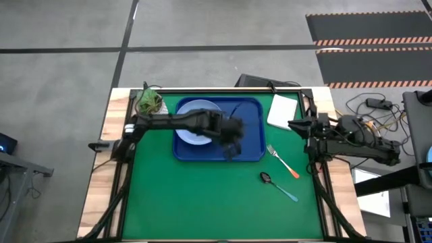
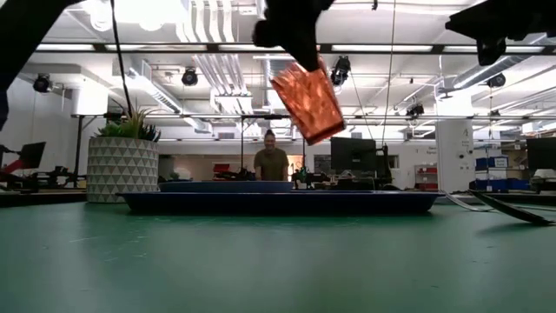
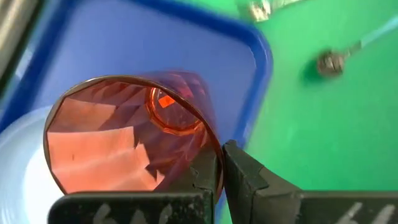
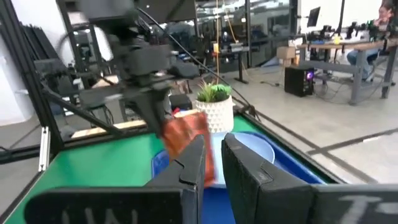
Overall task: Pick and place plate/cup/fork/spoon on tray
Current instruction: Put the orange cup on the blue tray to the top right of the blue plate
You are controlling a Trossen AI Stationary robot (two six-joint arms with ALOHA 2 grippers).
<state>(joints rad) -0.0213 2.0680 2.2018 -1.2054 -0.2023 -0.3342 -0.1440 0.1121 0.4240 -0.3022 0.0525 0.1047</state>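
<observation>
Cup (image 2: 307, 104) is tilted, clamped in the left gripper (image 1: 233, 138) above the tray (image 1: 253, 111); plate (image 1: 192, 115) at tray's 9 o'clock. Right gripper (image 4: 211, 165) looks nearly closed, empty.

No legible text, label, brand, number or sign is found in any of the four views. Pale marks appear on the dark housing along the lower edge of both wrist views, but they are cut off and cannot be read as letters. The monitors and fittings in the room beyond the table show nothing readable.
</observation>
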